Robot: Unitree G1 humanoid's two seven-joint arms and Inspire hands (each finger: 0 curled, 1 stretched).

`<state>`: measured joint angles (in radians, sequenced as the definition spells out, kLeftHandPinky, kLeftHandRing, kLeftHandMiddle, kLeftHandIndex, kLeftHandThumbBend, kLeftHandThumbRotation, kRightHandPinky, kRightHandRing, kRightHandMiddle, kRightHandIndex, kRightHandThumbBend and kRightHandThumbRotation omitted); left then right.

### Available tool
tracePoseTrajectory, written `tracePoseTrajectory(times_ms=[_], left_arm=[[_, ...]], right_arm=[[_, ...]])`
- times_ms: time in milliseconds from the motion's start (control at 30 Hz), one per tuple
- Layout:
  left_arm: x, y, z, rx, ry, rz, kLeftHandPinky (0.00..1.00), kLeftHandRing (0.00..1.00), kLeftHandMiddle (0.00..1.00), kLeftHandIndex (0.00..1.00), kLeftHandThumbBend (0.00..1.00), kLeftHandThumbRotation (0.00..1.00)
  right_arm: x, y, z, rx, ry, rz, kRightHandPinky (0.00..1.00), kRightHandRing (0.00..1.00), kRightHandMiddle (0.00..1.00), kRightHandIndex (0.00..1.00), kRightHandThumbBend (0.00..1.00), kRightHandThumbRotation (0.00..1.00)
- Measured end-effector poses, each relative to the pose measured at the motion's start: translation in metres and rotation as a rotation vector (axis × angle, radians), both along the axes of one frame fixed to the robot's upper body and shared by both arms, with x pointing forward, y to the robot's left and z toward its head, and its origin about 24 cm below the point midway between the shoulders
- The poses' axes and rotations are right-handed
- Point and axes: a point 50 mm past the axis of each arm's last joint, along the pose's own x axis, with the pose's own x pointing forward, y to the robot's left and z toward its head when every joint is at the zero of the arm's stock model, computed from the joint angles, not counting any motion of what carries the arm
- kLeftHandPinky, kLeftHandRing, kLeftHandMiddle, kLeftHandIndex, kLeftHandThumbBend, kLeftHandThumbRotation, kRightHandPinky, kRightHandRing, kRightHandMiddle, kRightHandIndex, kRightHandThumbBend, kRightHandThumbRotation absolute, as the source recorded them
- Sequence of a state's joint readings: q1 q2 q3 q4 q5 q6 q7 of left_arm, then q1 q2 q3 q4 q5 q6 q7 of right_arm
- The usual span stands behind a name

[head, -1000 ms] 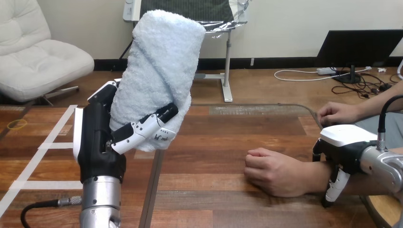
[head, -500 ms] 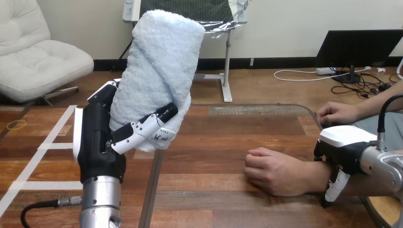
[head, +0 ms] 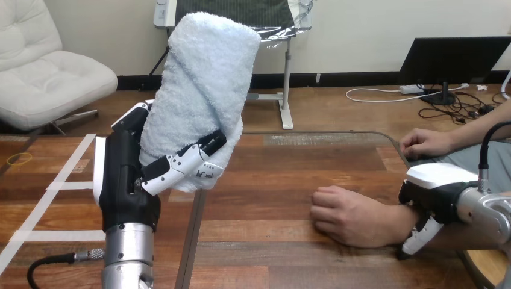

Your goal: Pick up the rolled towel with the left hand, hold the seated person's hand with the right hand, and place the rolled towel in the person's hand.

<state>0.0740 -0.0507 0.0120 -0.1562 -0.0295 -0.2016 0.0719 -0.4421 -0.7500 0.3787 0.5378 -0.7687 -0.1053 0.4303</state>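
Centrally, bare table (head: 271,180) separates rolled towel (head: 202,84) from person's hand (head: 346,217).

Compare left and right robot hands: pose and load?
Left robot hand points forward, about level, raised above the table; right robot hand sits low, back up, over the person's wrist. Left robot hand has fingers curled round the rolled towel; right robot hand carries no towel, and a grip on the wrist cannot be confirmed. Both are black with white shells on silver forearms.
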Motion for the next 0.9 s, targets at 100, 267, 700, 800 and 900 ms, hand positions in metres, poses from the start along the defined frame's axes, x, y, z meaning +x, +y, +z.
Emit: tracePoseTrajectory(times_ms=[100, 267, 700, 800, 900], left_arm=[[0.0000, 0.0001, 0.0000, 0.000, 0.000, 0.000, 0.21, 0.28, 0.36, 0.38, 0.47, 0.00], [0.0000, 0.0000, 0.0000, 0.000, 0.000, 0.000, 0.21, 0.28, 0.36, 0.38, 0.47, 0.00], [0.0000, -0.0001, 0.0000, 0.001, 0.000, 0.000, 0.21, 0.28, 0.35, 0.38, 0.47, 0.00], [0.0000, 0.0000, 0.0000, 0.001, 0.000, 0.001, 0.21, 0.28, 0.35, 0.38, 0.48, 0.00], [0.0000, 0.0000, 0.0000, 0.000, 0.000, 0.001, 0.21, 0.28, 0.35, 0.38, 0.48, 0.00]], right_arm=[[-0.0015, 0.0016, -0.0013, 0.005, 0.008, 0.003, 0.32, 0.41, 0.48, 0.50, 0.88, 0.47], [-0.0037, 0.0046, -0.0030, 0.015, 0.013, 0.007, 0.29, 0.37, 0.44, 0.46, 0.91, 0.46], [-0.0052, 0.0077, -0.0037, 0.033, 0.023, -0.004, 0.18, 0.25, 0.31, 0.37, 0.94, 0.37], [-0.0051, 0.0079, -0.0032, 0.036, 0.023, -0.008, 0.18, 0.25, 0.31, 0.37, 0.94, 0.36], [-0.0049, 0.0081, -0.0026, 0.037, 0.024, -0.012, 0.20, 0.27, 0.34, 0.39, 0.94, 0.35]])
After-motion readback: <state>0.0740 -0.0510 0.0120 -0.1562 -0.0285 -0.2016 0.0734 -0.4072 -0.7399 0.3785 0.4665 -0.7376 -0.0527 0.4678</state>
